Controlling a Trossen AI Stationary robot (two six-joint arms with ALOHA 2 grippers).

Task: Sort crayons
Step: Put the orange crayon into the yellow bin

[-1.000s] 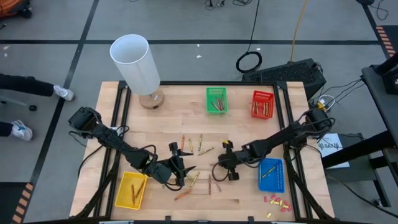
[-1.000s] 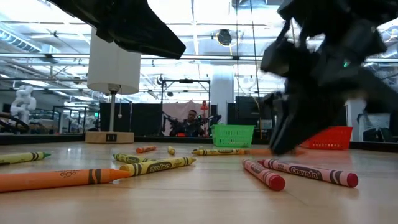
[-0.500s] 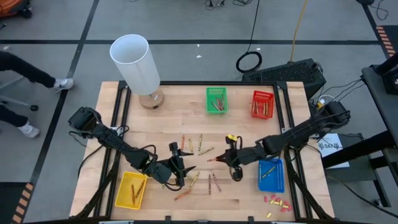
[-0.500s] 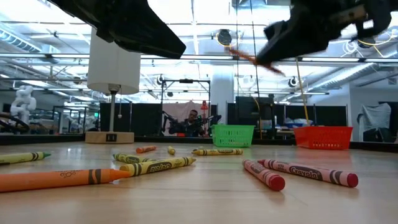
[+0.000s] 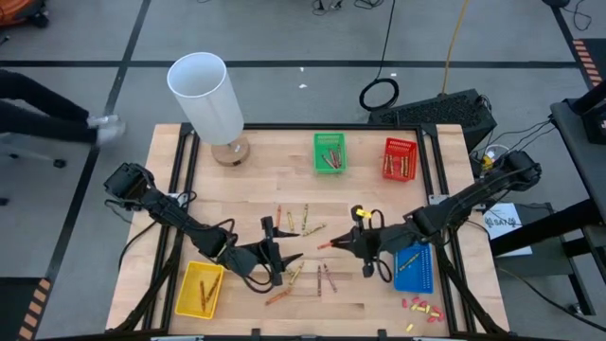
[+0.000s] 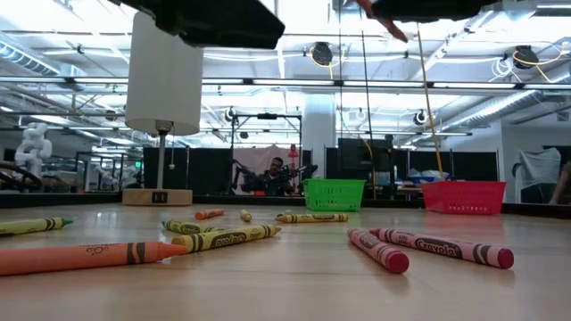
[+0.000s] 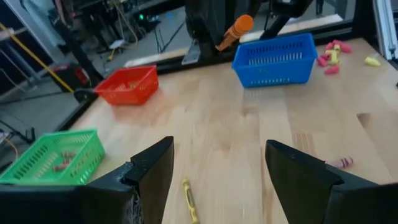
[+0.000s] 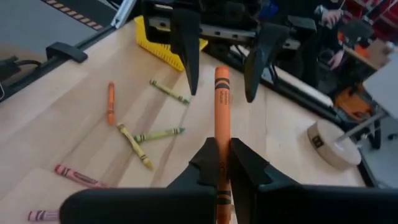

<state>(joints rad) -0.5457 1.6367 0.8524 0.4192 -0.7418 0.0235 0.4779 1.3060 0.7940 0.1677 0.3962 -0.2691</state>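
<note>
The right gripper [image 5: 333,243] is lifted above the middle of the table [image 5: 256,180], pinched tight on an orange crayon [image 8: 221,118] that sticks straight out from its tips. Its arm reaches in high from the right edge, just beside the blue basket [image 5: 413,266]. The left gripper [image 5: 289,245] hovers over loose crayons [image 5: 305,221] near the front edge, its fingers [image 7: 152,169] spread wide apart and holding nothing. Its arm stretches in from the left edge.

Low view: the word "Crayola" reads on the wrapper of a red crayon [image 6: 443,247] lying on the bench [image 6: 294,285]. Printing on the other crayon wrappers is too small or blurred to read. No other legible text observed.
</note>
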